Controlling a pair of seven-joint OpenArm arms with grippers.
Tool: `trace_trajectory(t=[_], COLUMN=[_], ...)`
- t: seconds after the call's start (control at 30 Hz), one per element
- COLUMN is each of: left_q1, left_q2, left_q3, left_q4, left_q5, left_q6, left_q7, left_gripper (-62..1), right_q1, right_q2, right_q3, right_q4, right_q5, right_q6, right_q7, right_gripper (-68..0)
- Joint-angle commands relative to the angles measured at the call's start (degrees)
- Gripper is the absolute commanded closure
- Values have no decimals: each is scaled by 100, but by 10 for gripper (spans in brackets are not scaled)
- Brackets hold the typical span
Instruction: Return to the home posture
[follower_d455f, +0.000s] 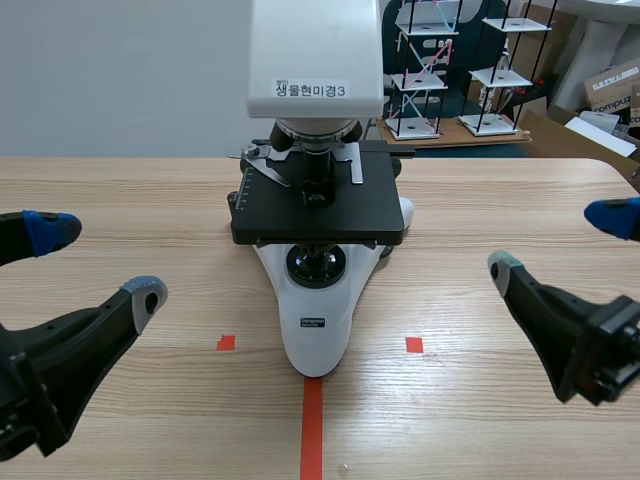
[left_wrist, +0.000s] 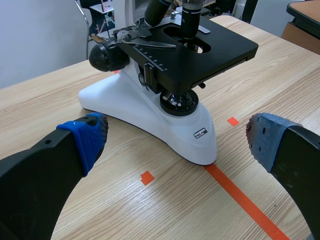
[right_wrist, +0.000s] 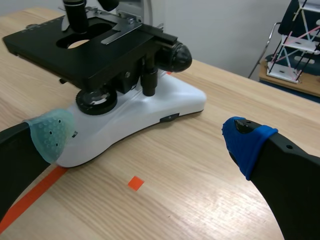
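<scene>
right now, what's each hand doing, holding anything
left hand: open, holding nothing
right hand: open, holding nothing

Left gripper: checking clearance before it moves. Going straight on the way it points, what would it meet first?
Probably the microscope, whose white base lies straight ahead of the open left gripper; how far off it is cannot be judged well.
</scene>
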Motion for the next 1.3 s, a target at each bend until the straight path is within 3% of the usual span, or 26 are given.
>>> trace_trajectory(t=[0.0,0.17,0.47,1.27], left_q1=[0,0,0,0], left_q2=[0,0,0,0], left_q3=[22,22,22,22], left_q4=[87,87,87,87], left_q5=[-50,-50,-48,-48], left_q6=[-11,-11,-11,-11], left_q7=[-96,-96,-90,-79], left_gripper=[-581,-581,-581,-581], right_q1=[-37,-562,-909,-907], right_q2=[46,-15,-610,-619], right_q3=[72,111,656,656], right_q4=[105,293,717,721], right_q5=[33,-31,-339,-501], right_q6=[-22,-22,2,22], right_q7=[186,391,282,282], right_gripper=[-655,-655,-655,-655])
